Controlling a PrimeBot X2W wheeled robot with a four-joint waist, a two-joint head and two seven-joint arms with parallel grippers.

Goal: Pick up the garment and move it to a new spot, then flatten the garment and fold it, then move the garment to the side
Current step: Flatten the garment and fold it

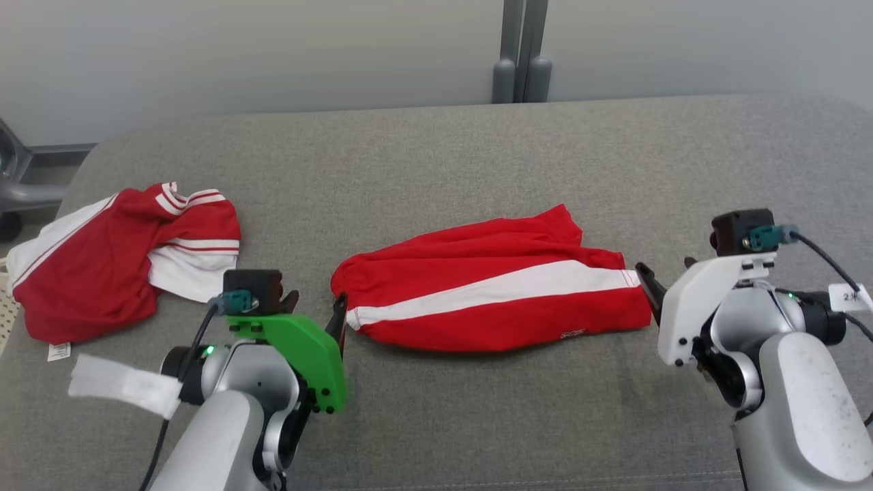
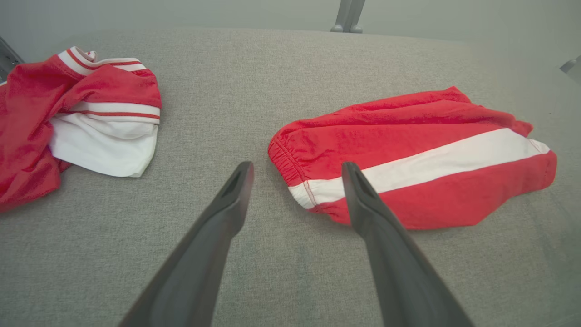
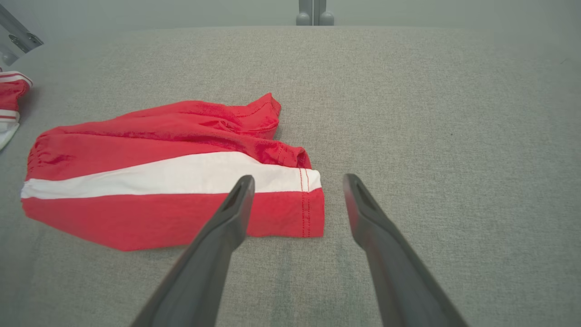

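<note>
A pair of red shorts (image 1: 491, 293) with a white side stripe lies folded lengthwise in the middle of the grey cushioned surface (image 1: 477, 157). My left gripper (image 1: 318, 296) hovers open at the waistband end; in the left wrist view the left gripper (image 2: 296, 167) has its right finger over the shorts (image 2: 408, 150). At the hem end my right gripper (image 1: 665, 264) stands open. In the right wrist view the right gripper (image 3: 298, 178) straddles the hem corner of the shorts (image 3: 159, 177). Neither holds anything.
A crumpled red and white shirt (image 1: 102, 266) lies at the far left, near the surface's edge, and appears as the shirt (image 2: 91, 113) in the left wrist view. A grey post (image 1: 522, 61) stands behind the surface. A wheeled metal frame (image 1: 13, 184) sits off the left edge.
</note>
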